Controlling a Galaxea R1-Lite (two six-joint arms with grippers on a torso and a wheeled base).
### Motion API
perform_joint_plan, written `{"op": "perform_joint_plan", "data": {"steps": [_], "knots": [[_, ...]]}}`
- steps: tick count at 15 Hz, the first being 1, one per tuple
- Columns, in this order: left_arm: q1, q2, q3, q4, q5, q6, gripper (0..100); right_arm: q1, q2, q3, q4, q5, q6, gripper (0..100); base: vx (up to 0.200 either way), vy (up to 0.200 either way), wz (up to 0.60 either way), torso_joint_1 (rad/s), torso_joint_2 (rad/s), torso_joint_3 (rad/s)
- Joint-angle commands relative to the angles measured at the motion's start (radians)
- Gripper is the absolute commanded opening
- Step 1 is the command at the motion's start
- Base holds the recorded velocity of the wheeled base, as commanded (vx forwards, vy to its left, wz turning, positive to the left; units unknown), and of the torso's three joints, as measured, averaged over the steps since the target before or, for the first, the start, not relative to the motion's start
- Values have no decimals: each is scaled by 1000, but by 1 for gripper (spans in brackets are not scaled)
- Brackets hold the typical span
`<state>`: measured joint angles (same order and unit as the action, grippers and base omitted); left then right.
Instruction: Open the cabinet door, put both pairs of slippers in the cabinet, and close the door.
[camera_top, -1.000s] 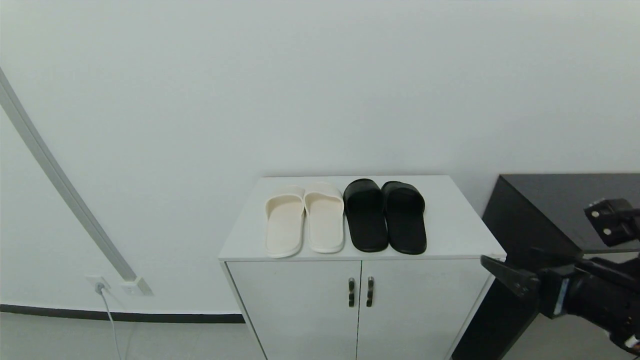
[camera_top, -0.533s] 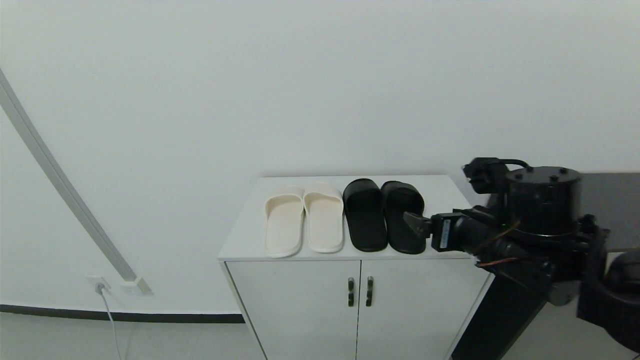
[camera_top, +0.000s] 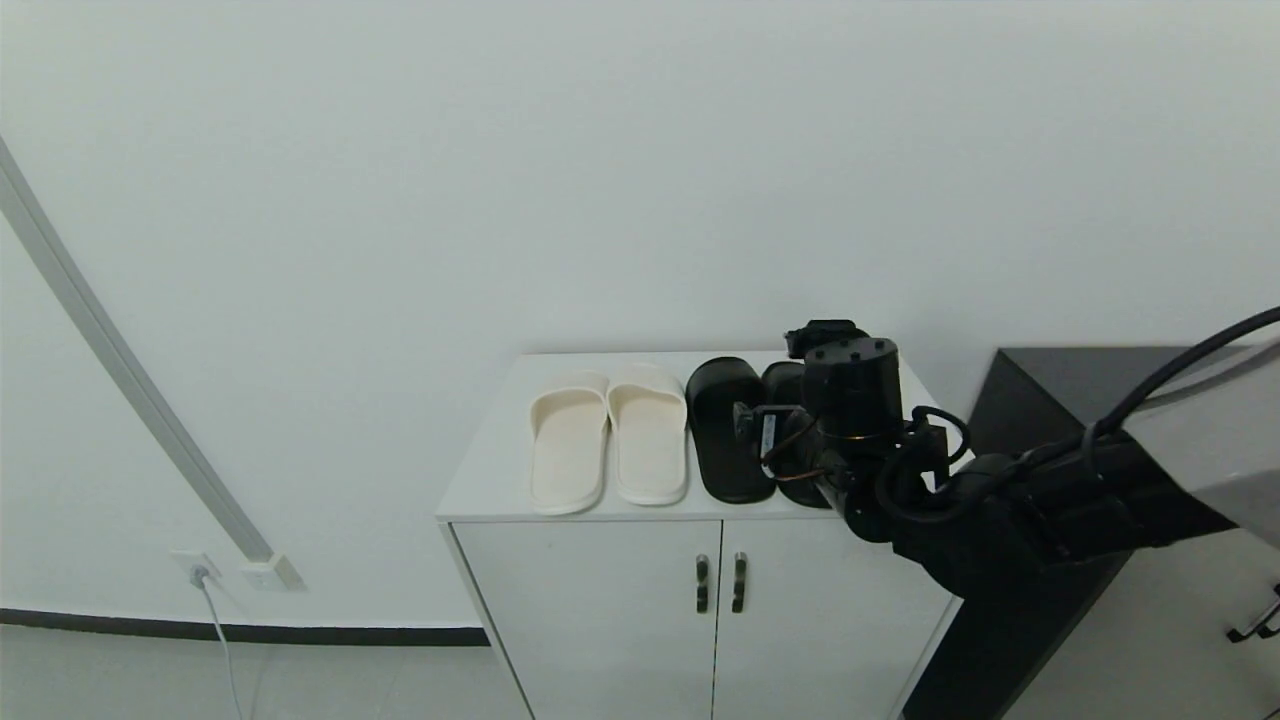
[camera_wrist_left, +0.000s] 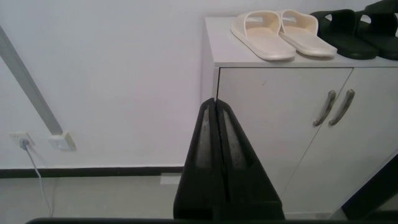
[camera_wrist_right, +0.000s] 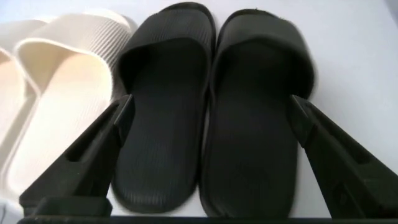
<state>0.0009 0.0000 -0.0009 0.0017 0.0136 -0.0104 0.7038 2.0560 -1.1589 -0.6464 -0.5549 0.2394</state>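
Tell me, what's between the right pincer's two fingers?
The black slippers, side by side, lie between the open right pincer's fingers, seen in the right wrist view.

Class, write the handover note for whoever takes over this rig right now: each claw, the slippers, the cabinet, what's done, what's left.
Left claw: shut, empty, short of the cabinet.
Right claw: open, over the black slippers, gripping nothing.
White slippers and black slippers side by side on the cabinet top; doors shut.
Done: nothing yet.
Left: open a door, put both pairs inside, close it.
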Motion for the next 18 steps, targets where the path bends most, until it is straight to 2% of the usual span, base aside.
{"op": "perform_joint_plan", "data": {"steps": [1, 9, 10, 18], "knots": [[1, 0, 1, 0, 0, -2, 0, -12, 89, -67, 2, 0, -2, 100, 0, 0, 0, 0, 0, 0], [1, 0, -1, 0, 2, -6, 0, -70, 242, -252, 13, 26, -22, 100, 0, 0, 0, 0, 0, 0], [1, 0, -1, 0, 2, -6, 0, -73, 253, -262, 16, 27, -26, 0, 0, 0, 0, 0, 0, 0], [-1, 0, -1, 0, 2, -6, 0, -79, 250, -278, 21, 29, -41, 0, 0, 0, 0, 0, 0, 0]]}}
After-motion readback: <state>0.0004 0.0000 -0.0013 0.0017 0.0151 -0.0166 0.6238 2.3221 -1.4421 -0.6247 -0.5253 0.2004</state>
